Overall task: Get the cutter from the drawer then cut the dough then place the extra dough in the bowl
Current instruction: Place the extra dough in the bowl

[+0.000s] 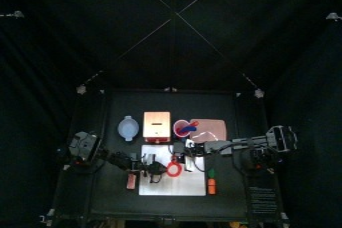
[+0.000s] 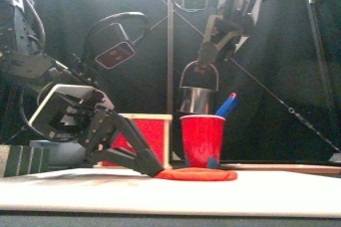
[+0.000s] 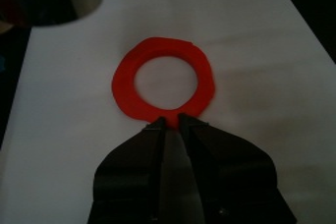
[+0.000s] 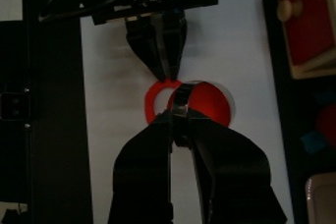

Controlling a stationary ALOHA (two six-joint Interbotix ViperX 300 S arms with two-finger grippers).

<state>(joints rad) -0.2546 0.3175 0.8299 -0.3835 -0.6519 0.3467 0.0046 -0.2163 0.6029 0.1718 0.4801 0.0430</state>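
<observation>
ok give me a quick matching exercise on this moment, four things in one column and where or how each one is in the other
Things:
1 dough ring
2 metal cutter
3 blue knife
4 left tool

States:
a standing in the red cup
b held up by the right tool, off the board
c flat on the white board
d shut on the ring's edge

Pairs: 1-c, 2-b, 3-a, 4-d

I can't read any text, label, brand or number from where I work, not on the white cutting board (image 1: 181,188), red cup (image 2: 202,141) or wooden box (image 1: 156,124).
</observation>
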